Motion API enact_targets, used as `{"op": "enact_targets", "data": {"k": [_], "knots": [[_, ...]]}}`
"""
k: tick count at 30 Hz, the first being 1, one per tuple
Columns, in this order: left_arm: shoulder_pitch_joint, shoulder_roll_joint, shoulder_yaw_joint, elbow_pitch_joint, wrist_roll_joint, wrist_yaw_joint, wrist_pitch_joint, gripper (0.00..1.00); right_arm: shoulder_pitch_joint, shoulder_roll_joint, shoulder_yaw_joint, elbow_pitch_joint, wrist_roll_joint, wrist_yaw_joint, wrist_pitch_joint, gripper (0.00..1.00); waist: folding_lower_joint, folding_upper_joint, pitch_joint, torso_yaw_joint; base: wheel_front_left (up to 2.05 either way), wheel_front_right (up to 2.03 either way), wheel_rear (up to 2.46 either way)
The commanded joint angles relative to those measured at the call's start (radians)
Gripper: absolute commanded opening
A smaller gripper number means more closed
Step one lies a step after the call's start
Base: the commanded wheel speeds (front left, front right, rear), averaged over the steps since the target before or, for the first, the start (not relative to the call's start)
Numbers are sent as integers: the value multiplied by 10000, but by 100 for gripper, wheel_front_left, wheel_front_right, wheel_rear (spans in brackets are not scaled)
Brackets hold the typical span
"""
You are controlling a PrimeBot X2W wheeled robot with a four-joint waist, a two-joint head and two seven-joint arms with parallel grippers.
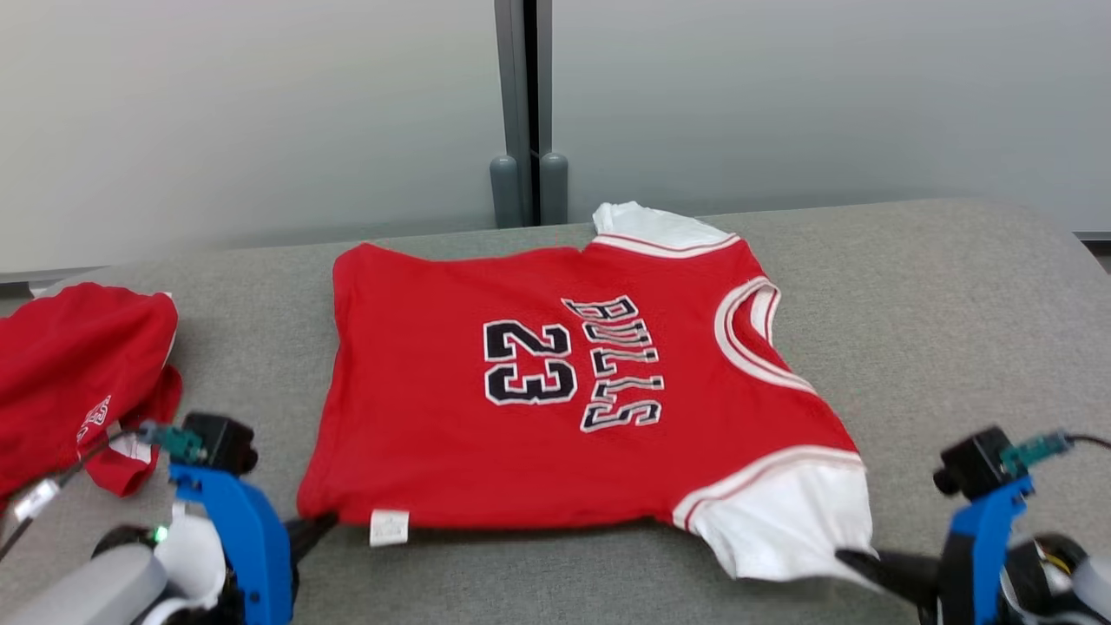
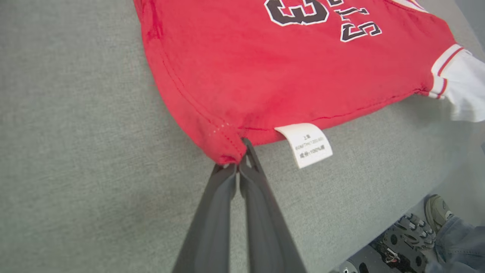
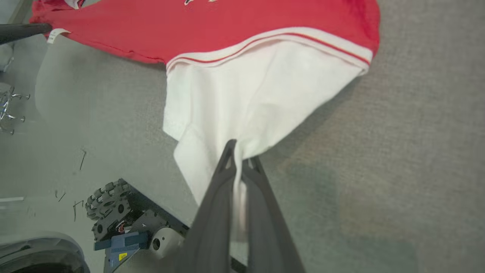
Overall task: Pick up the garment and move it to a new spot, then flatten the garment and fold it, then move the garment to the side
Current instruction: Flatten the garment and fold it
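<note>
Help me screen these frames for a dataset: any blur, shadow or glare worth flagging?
Head view: even, soft light, jersey lettering crisp, no glare. Left wrist view: care label print slightly soft. Right wrist view: white sleeve casts a soft shadow on the grey table to its right; the near table edge looks smeared.

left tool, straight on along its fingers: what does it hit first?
The jersey: the left tool is shut on its hem corner, so straight on it meets more red cloth, probably bunching it.
</note>
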Motion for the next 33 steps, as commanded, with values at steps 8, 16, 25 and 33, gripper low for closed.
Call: {"op": "enact_targets", "data": {"k": [8, 16, 25, 33], "knots": [[1542, 1471, -420, -2357, -955, 698, 917, 0, 2145, -1629, -913, -1733, 551, 1, 1127, 0, 2, 4, -150, -94, 0, 0, 0], [1289, 2099, -216, -3519, -1524, 1141, 1674, 0, 2639, -1701, -2310, -2396, 321, 1, 2245, 0, 2, 4, -182, 6, 0, 0, 0], [214, 1569, -19, -2567, -1812, 859, 2756, 0, 1209, -192, -3504, -1146, -319, 1, 4195, 0, 2, 4, 33, -64, 0, 0, 0], [-724, 732, 58, -1175, -2084, 535, 3739, 0, -623, 1445, -3878, 798, -1341, 1, 5140, 0, 2, 4, 496, -4, 0, 0, 0]]}}
